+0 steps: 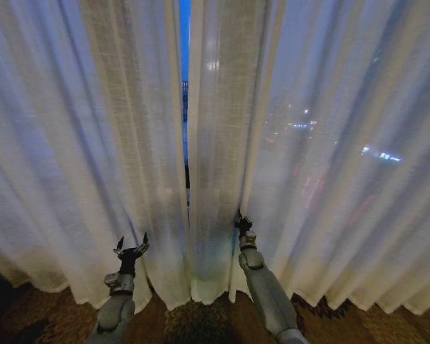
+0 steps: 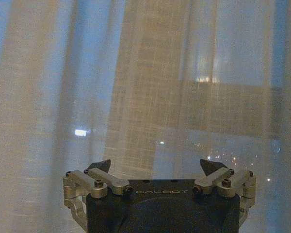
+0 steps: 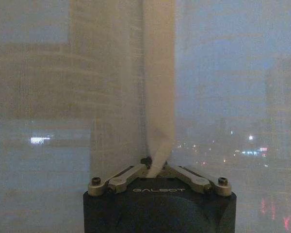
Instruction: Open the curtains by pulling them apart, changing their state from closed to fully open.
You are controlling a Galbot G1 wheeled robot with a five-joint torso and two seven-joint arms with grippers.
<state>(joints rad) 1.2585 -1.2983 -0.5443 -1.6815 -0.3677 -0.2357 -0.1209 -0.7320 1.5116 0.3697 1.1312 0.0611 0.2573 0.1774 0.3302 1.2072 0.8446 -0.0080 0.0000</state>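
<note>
Two sheer cream-white curtains hang before me, the left panel (image 1: 93,143) and the right panel (image 1: 308,143), with a narrow gap (image 1: 185,107) between them showing the dark blue outside. My left gripper (image 1: 131,248) stands open just in front of the left panel's lower part; in the left wrist view its fingertips (image 2: 99,165) are spread wide with fabric (image 2: 150,97) beyond them. My right gripper (image 1: 241,222) is shut on a fold of the right panel near its inner edge; the right wrist view shows the pinched fold (image 3: 159,121) rising from the closed jaws.
A dark patterned carpet (image 1: 201,322) lies under the curtain hems. City lights glow through the fabric on the right (image 1: 380,154).
</note>
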